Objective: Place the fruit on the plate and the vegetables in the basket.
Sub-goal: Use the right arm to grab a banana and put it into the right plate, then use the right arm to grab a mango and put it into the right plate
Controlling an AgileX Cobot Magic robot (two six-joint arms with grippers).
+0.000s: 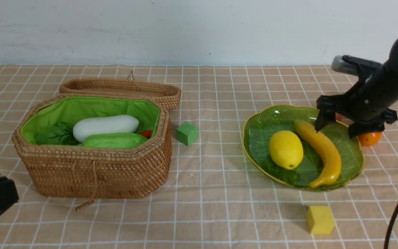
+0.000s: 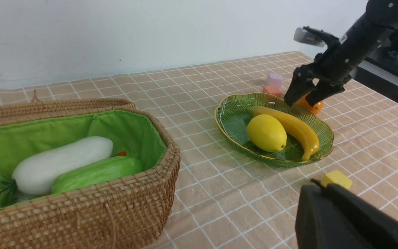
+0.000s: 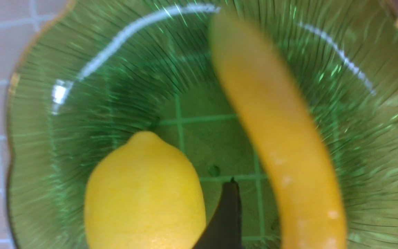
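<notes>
The green glass plate (image 1: 264,119) holds the yellow lemon (image 1: 286,149) and the banana (image 1: 323,148). My right gripper (image 1: 339,126) is open above the plate, not gripping. In the right wrist view the banana (image 3: 282,138) runs between the fingers (image 3: 226,214), with the lemon (image 3: 143,193) beside it. The orange fruit (image 1: 369,138) lies on the table to the right of the plate. The wicker basket (image 1: 92,173) holds the white radish (image 1: 105,126), the cucumber (image 1: 114,140) and a sliver of carrot (image 1: 146,133). The eggplant is hidden. My left gripper (image 2: 318,186) is shut and empty.
The basket's lid (image 1: 123,88) lies open behind it. A green cube (image 1: 187,133) sits between basket and plate. A yellow cube (image 1: 320,219) sits in front of the plate. A pink cube (image 2: 274,79) and a reddish cube (image 2: 271,91) sit behind the plate.
</notes>
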